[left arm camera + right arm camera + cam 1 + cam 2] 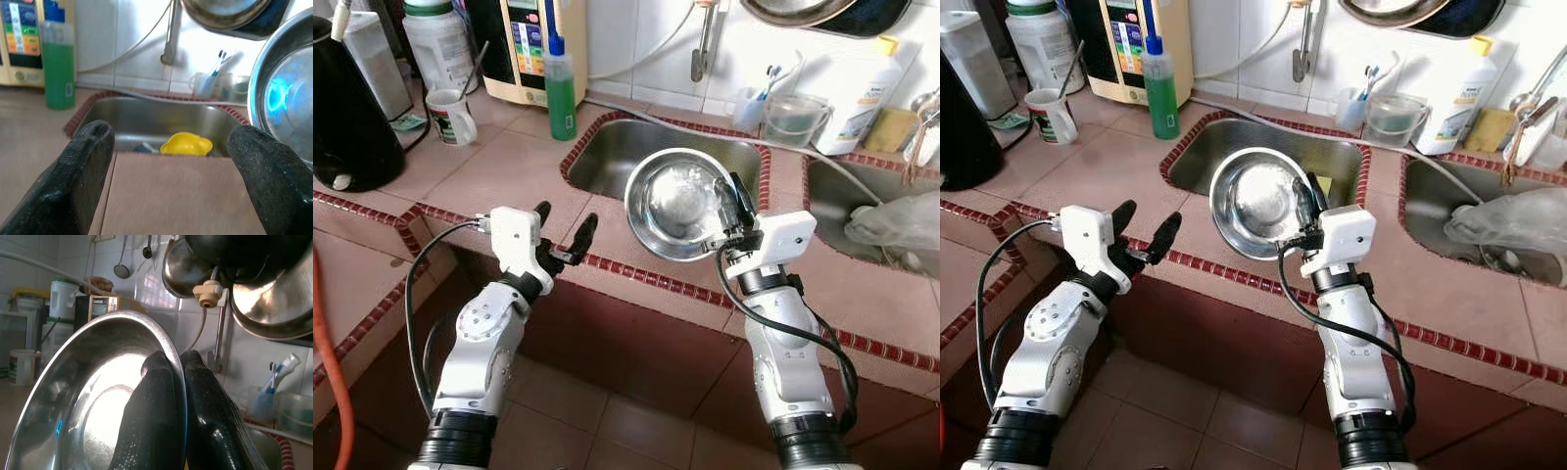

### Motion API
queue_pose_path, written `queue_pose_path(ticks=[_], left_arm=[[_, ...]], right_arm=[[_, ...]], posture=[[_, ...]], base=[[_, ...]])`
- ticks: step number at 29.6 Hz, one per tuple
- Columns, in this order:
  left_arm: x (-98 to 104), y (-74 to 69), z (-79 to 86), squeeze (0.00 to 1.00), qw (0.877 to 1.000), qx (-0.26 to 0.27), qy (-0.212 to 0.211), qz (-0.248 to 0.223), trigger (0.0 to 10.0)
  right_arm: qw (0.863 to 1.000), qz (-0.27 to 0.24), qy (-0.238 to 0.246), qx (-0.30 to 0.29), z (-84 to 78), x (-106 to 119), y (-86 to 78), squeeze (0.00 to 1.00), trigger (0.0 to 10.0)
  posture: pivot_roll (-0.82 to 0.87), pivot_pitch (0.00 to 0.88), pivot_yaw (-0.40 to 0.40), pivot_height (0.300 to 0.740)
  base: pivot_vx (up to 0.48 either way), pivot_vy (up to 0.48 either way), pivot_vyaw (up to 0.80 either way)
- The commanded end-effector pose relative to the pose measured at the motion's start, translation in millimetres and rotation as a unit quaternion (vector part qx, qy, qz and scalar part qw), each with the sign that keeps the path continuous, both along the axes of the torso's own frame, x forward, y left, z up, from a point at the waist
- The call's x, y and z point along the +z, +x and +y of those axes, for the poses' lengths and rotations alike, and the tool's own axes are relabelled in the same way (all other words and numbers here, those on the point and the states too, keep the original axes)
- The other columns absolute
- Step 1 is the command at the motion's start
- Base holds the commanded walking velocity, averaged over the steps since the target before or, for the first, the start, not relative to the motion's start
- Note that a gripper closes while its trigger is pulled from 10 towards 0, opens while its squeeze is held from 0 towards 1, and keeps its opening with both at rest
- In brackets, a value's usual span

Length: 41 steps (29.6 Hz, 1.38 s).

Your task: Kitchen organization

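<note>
R gripper (734, 201) is clamped on the rim of a steel bowl (677, 204), one finger inside, one outside (the wrist cam shows both black fingers (156, 421) pinching the thin edge). Bowl is held up tilted, hollow side facing the cam, above the counter's (509, 181) front edge and overlapping the near right corner of the left sink (636, 147).

L gripper (563, 235) hangs at the front edge of the counter, just left of the bowl, fingers spread wide w/ nothing between them. Its wrist cam looks across the counter into the left sink, where sth yellow (187, 144) lies at the bottom; can't tell what it is.

Along the back edge: green soap bottle (560, 86) at the sink's far left corner, white mug (450, 116) further left, black kettle (347, 113) by the left edge. Toothbrush cup (749, 106) and clear container (793, 119) sit behind the sink, by the tap pipe (705, 44). Second sink (871, 206) at the right holds a crumpled plastic bag (901, 223).
</note>
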<state>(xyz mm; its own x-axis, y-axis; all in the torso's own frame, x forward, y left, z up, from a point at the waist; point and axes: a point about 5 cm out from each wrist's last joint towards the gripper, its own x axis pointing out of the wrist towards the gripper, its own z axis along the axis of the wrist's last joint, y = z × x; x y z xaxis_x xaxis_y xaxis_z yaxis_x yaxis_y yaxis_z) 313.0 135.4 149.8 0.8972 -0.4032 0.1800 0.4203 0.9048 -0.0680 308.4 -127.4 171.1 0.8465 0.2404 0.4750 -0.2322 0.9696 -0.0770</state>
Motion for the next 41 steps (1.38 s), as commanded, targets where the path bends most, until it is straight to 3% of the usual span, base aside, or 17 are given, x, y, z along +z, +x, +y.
queue_pose_path(ticks=[1, 41], left_arm=[[3.2, 0.7, -2.1, 0.00, 1.000, -0.006, 0.006, -0.009, 10.0], [1.5, -0.2, -5.7, 0.00, 1.000, -0.014, 0.018, -0.010, 10.0]], right_arm=[[1.000, -0.014, -0.001, -0.010, -3.9, 7.5, -0.1, 0.00, 10.0], [1.000, -0.004, -0.010, -0.010, -3.4, 3.3, -3.0, 0.00, 10.0]], posture=[[-0.03, 0.000, 0.007, 0.740], [-0.03, 0.000, 0.003, 0.740]], base=[[0.315, 0.000, 0.00], [0.351, 0.000, 0.00]])
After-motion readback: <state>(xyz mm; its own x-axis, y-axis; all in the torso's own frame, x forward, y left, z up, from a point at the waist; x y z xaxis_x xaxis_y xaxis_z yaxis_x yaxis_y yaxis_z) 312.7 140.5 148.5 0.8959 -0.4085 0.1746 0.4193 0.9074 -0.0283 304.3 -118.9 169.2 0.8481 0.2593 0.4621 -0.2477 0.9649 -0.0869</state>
